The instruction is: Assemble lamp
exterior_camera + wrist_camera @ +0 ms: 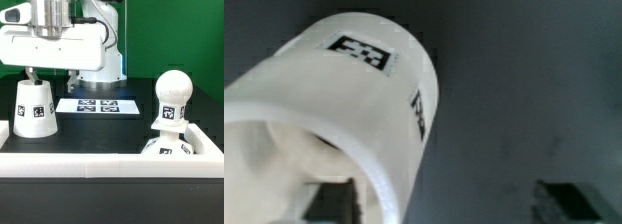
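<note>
The tapered white shade (35,108) with black-and-white tags stands on the black table at the exterior view's left. My gripper (42,72) hangs just above its top, open. In the wrist view the shade (349,110) fills the left half of the picture. One dark finger (335,200) shows over the shade's inside and the other finger (569,200) outside it, so the jaws straddle its wall without closing on it. The ball-shaped bulb (172,92) stands upright on the square base (165,147) at the exterior view's right, apart from the gripper.
The marker board (100,104) lies flat at the back middle, in front of the arm's white foot (98,60). A long white border rail (100,162) runs along the front and partly hides the base. A green wall stands behind.
</note>
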`<state>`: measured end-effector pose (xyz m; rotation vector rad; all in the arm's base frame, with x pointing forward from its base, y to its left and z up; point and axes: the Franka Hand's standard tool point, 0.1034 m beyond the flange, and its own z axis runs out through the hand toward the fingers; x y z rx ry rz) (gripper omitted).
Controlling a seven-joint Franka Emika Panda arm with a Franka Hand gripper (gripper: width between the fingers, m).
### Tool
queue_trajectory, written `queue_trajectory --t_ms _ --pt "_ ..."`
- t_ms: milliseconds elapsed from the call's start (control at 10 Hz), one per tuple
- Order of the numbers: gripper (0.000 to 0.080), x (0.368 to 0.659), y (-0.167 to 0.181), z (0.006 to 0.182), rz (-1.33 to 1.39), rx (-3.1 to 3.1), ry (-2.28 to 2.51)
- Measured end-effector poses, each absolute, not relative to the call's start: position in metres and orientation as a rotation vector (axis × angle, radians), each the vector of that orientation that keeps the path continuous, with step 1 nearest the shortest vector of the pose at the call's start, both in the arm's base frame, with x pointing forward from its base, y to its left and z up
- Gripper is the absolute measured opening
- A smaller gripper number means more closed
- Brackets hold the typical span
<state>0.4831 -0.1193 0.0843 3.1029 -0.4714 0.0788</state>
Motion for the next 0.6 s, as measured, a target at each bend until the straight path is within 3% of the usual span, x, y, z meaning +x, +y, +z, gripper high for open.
queue_trajectory --t_ms 100,200,300,400,600 --pt "0.0298 0.4826 -0.1192 0.0831 0.075 3.103 -0.471" --pt "0.0298 0.4816 -0.119 0.0812 0.069 3.102 -0.47" --pt "0.0099 0.4808 -0.1191 0.0794 0.063 3.102 -0.468" --pt "0.0042 0.4835 -0.1186 0.0806 0.07 3.102 -0.464" --pt "0.0042 0.489 -0.1148 0.0824 0.076 3.106 -0.453"
